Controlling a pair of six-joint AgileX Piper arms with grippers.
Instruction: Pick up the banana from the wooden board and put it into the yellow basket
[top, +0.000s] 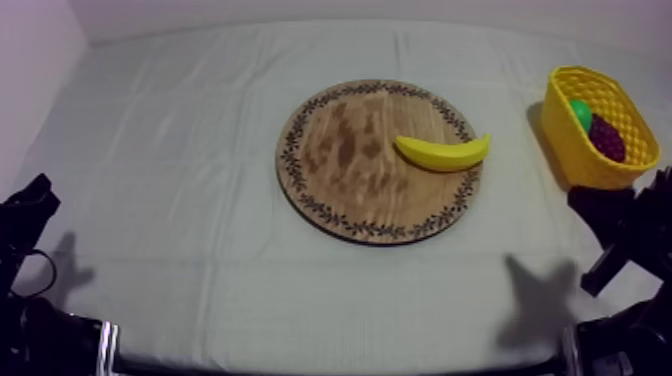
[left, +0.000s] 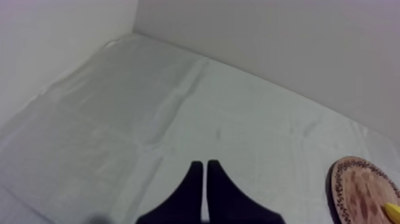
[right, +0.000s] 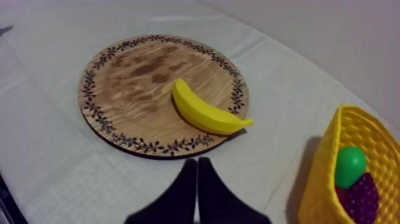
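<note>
The board (top: 340, 190) lies mid-way across the counter (top: 180, 200), with the banana (top: 442, 152) on its right part, one tip past the rim. The basket (top: 572, 155) stands to the right, slightly farther, holding a pear (top: 580, 111) with grapes (top: 606, 138) right of it.

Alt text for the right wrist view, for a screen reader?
A banana lies on the wooden board, one tip past its patterned rim toward the yellow basket, which holds grapes and a green fruit. The right gripper, shut on nothing, hangs near the basket.

Yellow banana (top: 443, 153) lies on wooden board (top: 345, 190), yellow basket (top: 575, 150) nearby.
</note>
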